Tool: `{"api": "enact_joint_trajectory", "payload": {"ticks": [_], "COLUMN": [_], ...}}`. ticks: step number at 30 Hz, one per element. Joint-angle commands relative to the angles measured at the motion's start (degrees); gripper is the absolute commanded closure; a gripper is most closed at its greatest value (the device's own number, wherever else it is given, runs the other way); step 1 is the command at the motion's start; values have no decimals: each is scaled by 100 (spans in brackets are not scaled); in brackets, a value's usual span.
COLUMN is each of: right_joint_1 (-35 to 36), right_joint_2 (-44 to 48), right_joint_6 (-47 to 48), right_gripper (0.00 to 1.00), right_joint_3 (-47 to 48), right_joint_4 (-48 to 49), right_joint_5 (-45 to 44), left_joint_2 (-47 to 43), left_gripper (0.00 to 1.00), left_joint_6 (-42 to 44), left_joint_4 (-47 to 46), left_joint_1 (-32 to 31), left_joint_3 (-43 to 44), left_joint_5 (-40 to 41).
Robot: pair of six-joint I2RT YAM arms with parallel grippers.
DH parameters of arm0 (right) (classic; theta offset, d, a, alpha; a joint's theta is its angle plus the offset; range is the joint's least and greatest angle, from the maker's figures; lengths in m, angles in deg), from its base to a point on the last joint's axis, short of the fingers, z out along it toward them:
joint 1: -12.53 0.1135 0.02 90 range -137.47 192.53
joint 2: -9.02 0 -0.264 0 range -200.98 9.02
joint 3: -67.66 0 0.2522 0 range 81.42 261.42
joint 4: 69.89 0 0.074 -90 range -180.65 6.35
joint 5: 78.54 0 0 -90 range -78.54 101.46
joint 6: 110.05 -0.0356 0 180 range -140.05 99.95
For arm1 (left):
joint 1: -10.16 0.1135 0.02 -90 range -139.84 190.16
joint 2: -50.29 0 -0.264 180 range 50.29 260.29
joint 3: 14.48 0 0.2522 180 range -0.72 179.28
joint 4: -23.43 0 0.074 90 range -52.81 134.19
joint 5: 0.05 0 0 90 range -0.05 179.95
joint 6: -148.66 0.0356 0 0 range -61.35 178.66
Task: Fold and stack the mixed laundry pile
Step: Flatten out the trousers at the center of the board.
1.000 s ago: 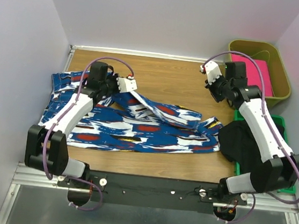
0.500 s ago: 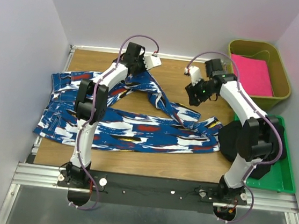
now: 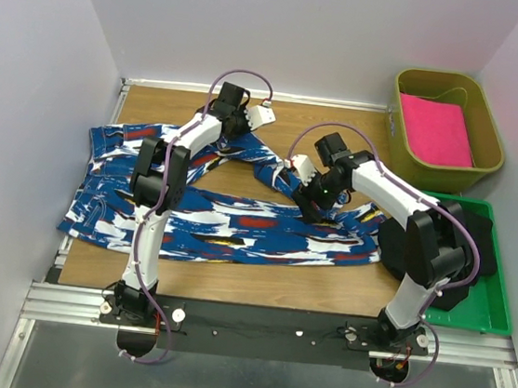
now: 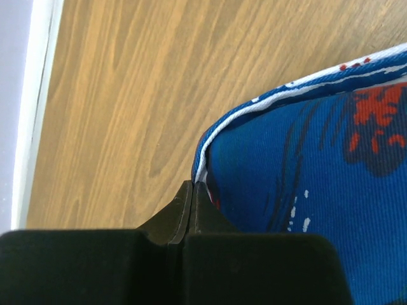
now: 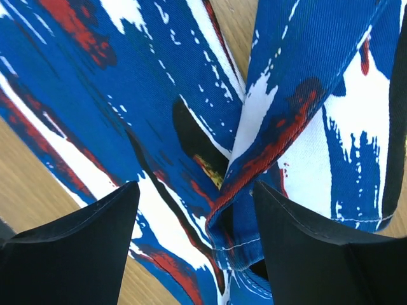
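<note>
Your left claw [image 4: 193,187] is pinched shut on the cloth [image 3: 237,224] at its white edge, well left of the tray [image 3: 495,319]. Your right claw [image 5: 196,194] gapes wide over a hem, holding nothing. Drop it square and bite the whole hem. The black garment [image 3: 474,242] sits on the tray.

I'm looking into a robotics lab test cell: a wood-grain laminate counter [image 3: 295,128] boxed in by plain pale lilac wall panels [image 3: 28,83]. A slotted aluminium rail [image 3: 69,302] along its near edge carries two white-and-black robot arms [image 3: 147,228], with purple cables [image 3: 245,73] looped over them.
</note>
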Motion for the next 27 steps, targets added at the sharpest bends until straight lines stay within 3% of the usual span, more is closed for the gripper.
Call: {"api": "enact_joint_trajectory", "payload": {"ticks": [1,4,6,7,8,16,21,23,25,26,27], "right_joint_1": [137,146,146,137,146,-90,-1205,-1295,-1322,-1322,-1322], "right_joint_2": [-97,-106,-141,-158,-106,1019,291,-306,-981,-1281,-1553], "right_joint_6": [-215,-347,-409,-470,-480,-481,-243,-190,-216,-259,-303], "right_gripper": [21,24,49,67,97,99,99,99,99,99,99], "right_joint_3": [-217,-306,-271,-192,-139,730,1896,2233,2741,2996,3234], "right_joint_4": [247,468,504,495,452,-199,-42,195,476,504,495], "right_joint_5": [-840,-1385,-1675,-1772,-1877,-2431,-2643,-2914,-3099,-3257,-3328], "left_joint_2": [-189,-339,-470,-514,-567,-1402,-1053,-850,-525,-419,-279], "left_gripper": [100,100,100,100,100,100,100,100,93,78,71], "left_joint_6": [-96,-96,-78,-52,-43,19,-350,-543,-754,-946,-1027], "left_joint_4": [-126,-205,-258,-276,-302,-881,-1102,-1137,-1224,-1208,-1155], "left_joint_1": [25,25,25,34,34,131,131,131,131,139,148], "left_joint_3": [-170,-328,-468,-521,-626,-1523,-1173,-770,-470,-147,-4], "left_joint_5": [43,-10,-36,-80,-107,-519,-529,-468,-310,-126,-46]}}
